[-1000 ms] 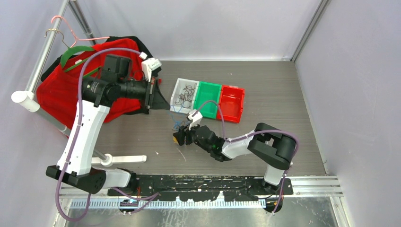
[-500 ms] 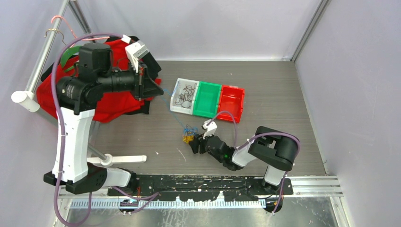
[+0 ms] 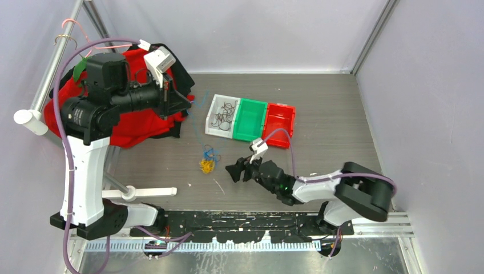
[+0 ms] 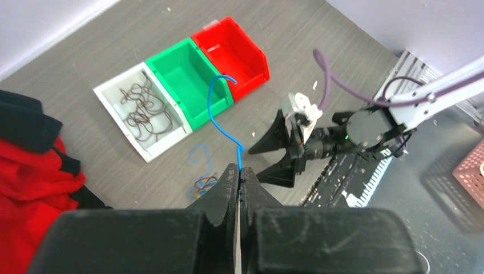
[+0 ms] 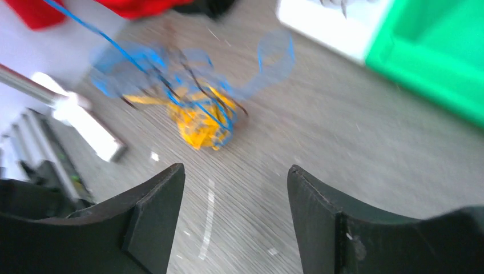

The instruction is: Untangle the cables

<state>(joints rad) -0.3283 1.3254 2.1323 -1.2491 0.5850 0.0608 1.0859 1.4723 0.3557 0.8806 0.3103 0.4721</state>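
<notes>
While a blue cable [image 4: 220, 108] is clamped in the closed left gripper [image 4: 238, 171], the tangled cables [image 3: 207, 162] are seen lying near the white bin [image 3: 209, 116]. Just beside them, the jaws of the right gripper [image 5: 235, 171] are held apart, empty.

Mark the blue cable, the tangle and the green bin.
blue cable [image 4: 210, 105], left wrist view, middle of the strand.
tangle [image 3: 206, 166], top external view, yellow clump.
green bin [image 3: 251, 119], top external view, bare floor.

No legible text or markings

Tangled cables [image 3: 206, 161] on table [image 3: 325, 103], left of right hand [image 3: 232, 172]
</notes>
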